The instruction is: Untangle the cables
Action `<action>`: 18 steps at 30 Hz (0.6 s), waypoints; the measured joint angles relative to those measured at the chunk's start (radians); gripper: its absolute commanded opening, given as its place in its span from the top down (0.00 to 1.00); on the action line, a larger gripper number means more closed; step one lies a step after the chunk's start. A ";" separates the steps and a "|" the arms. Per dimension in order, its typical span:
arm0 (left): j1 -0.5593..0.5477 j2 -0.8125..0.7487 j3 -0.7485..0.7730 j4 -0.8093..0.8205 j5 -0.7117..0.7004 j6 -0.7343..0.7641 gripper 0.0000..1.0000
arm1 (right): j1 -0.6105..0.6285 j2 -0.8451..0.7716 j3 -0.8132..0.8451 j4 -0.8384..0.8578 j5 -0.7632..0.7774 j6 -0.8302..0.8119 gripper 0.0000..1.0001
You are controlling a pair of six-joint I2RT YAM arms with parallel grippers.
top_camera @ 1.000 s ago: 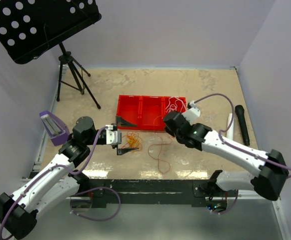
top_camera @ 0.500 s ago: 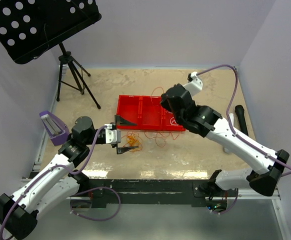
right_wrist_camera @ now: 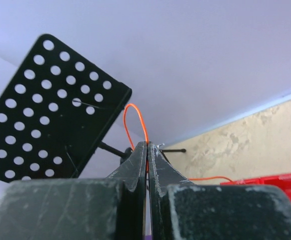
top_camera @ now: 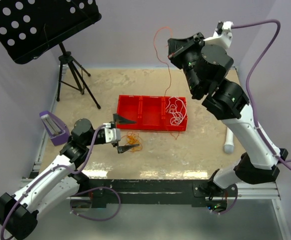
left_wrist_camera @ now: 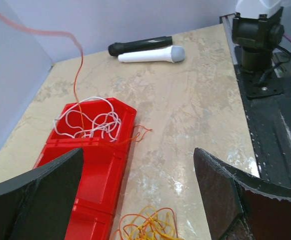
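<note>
My right gripper [top_camera: 171,53] is raised high above the table's back, shut on a thin red-orange cable [top_camera: 169,75]. That cable loops above the jaws [right_wrist_camera: 135,107] and hangs down to the red tray [top_camera: 140,126]. In the right wrist view the right gripper [right_wrist_camera: 147,146] has its fingers pressed together on the cable. A white cable [top_camera: 175,112] lies coiled in the tray's right compartment. An orange tangle [top_camera: 132,138] lies on the table in front of the tray. My left gripper [top_camera: 124,134] is open wide beside it. In the left wrist view the left gripper [left_wrist_camera: 138,152] holds nothing, with the orange tangle [left_wrist_camera: 145,225] below it.
A black perforated music stand [top_camera: 40,25] on a tripod [top_camera: 73,75] stands at the back left. A purple object [top_camera: 53,127] sits at the left edge. A white microphone [left_wrist_camera: 150,54] and a black one [left_wrist_camera: 138,46] lie at the table's right side.
My right arm has risen from low over the table to high above the back of the tray, lifting much of the red-orange cable, with its end still on the table. The left gripper has barely moved.
</note>
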State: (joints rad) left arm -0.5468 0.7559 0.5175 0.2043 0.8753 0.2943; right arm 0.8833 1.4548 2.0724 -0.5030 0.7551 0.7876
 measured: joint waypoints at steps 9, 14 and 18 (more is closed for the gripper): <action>0.003 0.045 -0.067 0.182 -0.080 -0.124 0.00 | 0.000 0.116 0.209 0.021 -0.026 -0.091 1.00; 0.003 0.056 -0.095 0.242 -0.099 -0.181 0.00 | 0.000 0.142 0.274 0.057 -0.074 -0.118 1.00; 0.003 0.077 -0.116 0.325 -0.134 -0.233 0.00 | 0.000 0.140 0.291 0.118 -0.154 -0.129 1.00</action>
State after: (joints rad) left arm -0.5438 0.8330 0.4011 0.5289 0.7418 0.0612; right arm 0.8833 1.5944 2.3631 -0.3851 0.6006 0.6586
